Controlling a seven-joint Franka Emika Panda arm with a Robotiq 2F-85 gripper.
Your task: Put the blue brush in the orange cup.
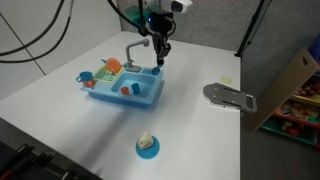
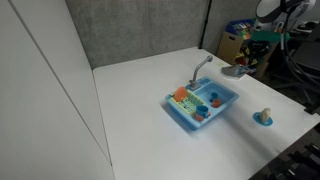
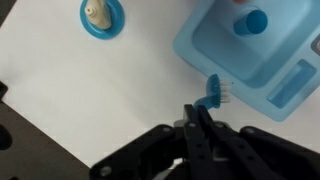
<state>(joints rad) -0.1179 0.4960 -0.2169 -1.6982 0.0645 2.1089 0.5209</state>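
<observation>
My gripper (image 1: pixel 160 50) is shut on the blue brush (image 1: pixel 157 66) and holds it high above the table, to the right of the blue toy sink (image 1: pixel 130 101). In the wrist view the closed fingers (image 3: pixel 198 112) pinch the brush's handle. Its head with white bristles (image 3: pixel 214 93) shows against the sink's rim (image 3: pixel 200 45). A round orange plate (image 1: pixel 112 66) stands at the left back part of the sink, away from the gripper. It also shows in an exterior view (image 2: pixel 181 95), in the sink (image 2: pixel 185 118).
A small orange cup (image 1: pixel 127 90) and a blue cup (image 3: pixel 252 20) lie in the basin. A grey faucet (image 1: pixel 133 48) rises at the sink's back. A blue plate with a cream item (image 1: pixel 147 145) sits near the front edge. A grey flat object (image 1: pixel 230 96) lies to the right.
</observation>
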